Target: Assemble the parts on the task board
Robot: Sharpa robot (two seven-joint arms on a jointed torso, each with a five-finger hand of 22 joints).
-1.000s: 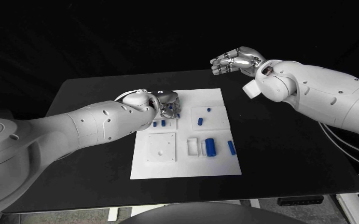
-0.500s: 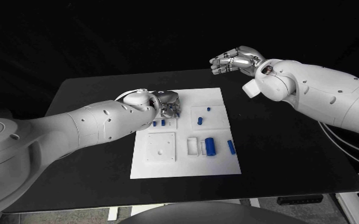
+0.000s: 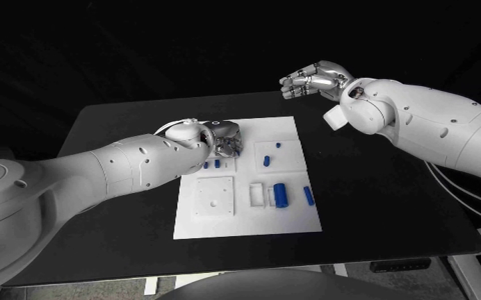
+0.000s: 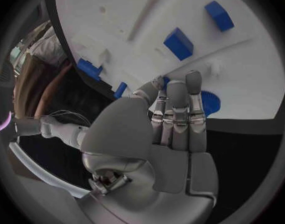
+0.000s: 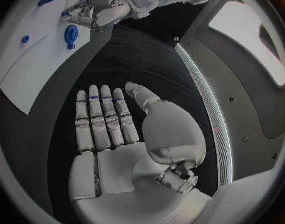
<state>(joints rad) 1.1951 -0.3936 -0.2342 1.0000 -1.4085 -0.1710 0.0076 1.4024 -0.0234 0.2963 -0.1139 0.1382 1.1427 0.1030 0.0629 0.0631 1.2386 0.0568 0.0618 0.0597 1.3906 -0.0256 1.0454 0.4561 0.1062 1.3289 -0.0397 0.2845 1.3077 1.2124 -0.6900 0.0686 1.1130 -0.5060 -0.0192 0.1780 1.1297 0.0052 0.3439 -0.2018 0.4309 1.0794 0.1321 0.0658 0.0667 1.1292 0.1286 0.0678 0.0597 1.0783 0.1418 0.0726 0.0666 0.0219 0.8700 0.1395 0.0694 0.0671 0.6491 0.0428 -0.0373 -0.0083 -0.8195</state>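
Observation:
The white task board [image 3: 296,220] lies in the middle of the black table. My left hand [image 3: 222,137] reaches down onto its far left corner. Its fingers [image 4: 177,109] are curled and close together, with the tips at a round blue toothed part [image 4: 212,103] that they partly hide. I cannot tell whether they grip it. The same part [image 5: 70,35] sits just under that hand [image 5: 95,12] in the right wrist view. My right hand [image 3: 315,81] hangs high beyond the board's far right corner, and its palm [image 5: 111,134] holds nothing.
Other blue parts lie on the board: two short pegs [image 3: 211,164], a peg [image 3: 267,161], a small stud [image 3: 279,145], a thick cylinder [image 3: 281,195] and a slim bar [image 3: 308,196]. A white block [image 3: 256,195] stands beside the cylinder. Bare black table [image 3: 390,203] surrounds the board.

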